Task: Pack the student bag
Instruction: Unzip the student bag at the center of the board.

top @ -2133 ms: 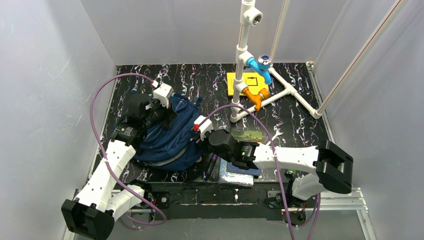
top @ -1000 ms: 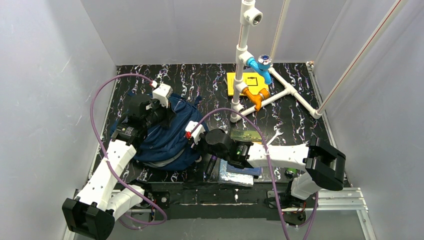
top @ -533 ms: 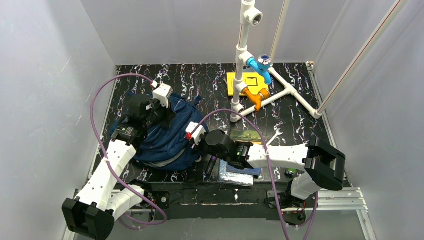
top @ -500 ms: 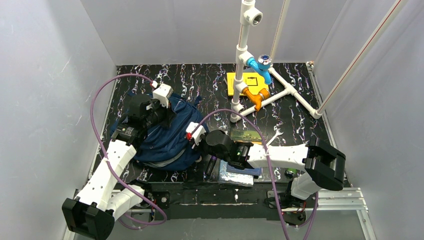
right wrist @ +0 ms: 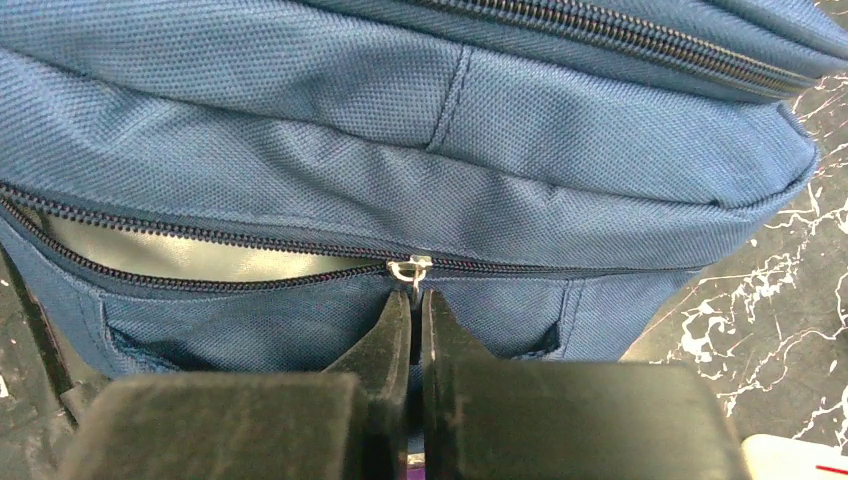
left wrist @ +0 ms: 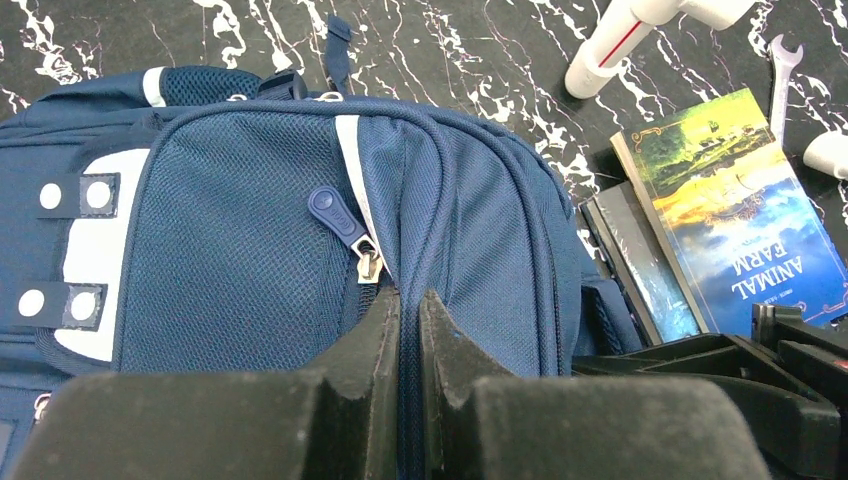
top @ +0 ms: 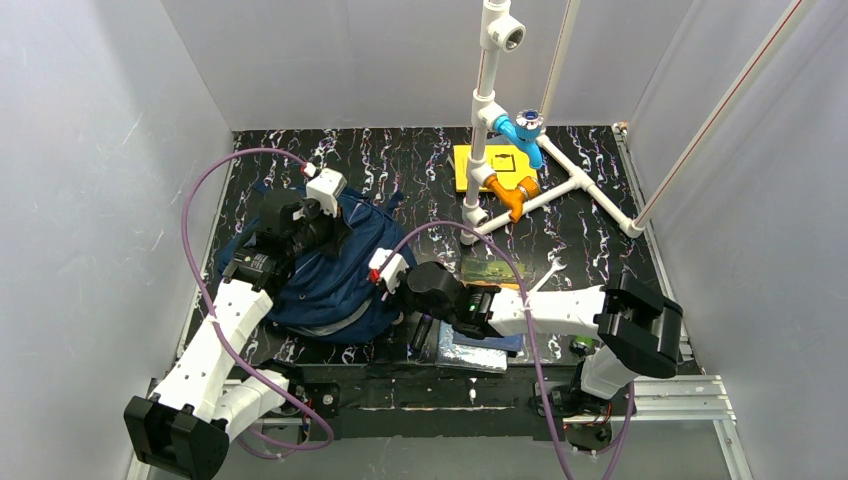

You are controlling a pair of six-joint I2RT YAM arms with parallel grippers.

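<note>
Right now the student bag (top: 335,285), a large navy blue fabric backpack with white-grey patches, lies on the left half of the black, white-veined table top (top: 400,160), in front of the left arm.

The left gripper (left wrist: 408,298) has its jaws pressed together on a ridge of the bag's fabric, just beside a blue rubber zip tab (left wrist: 335,212).

The right gripper (right wrist: 411,300) has its jaws all but touching, pinched on the small silver zip pull (right wrist: 411,268) at the bag's right side.

Only the right wrist view shows that zipper up close. It gapes on one side of the slider with pale lining showing, and the teeth are closed on the other side. The top view hides both grips under the wrists.

Only the left wrist view lets you read the title on the Animal Farm paperback (left wrist: 740,220), right of the bag. A dark book (left wrist: 635,265) lies between them and a steel spanner (left wrist: 783,70) farther off.

Far right on the table is a white plastic pipe frame (top: 590,190), with a flat yellow board (top: 465,165) under it.
</note>
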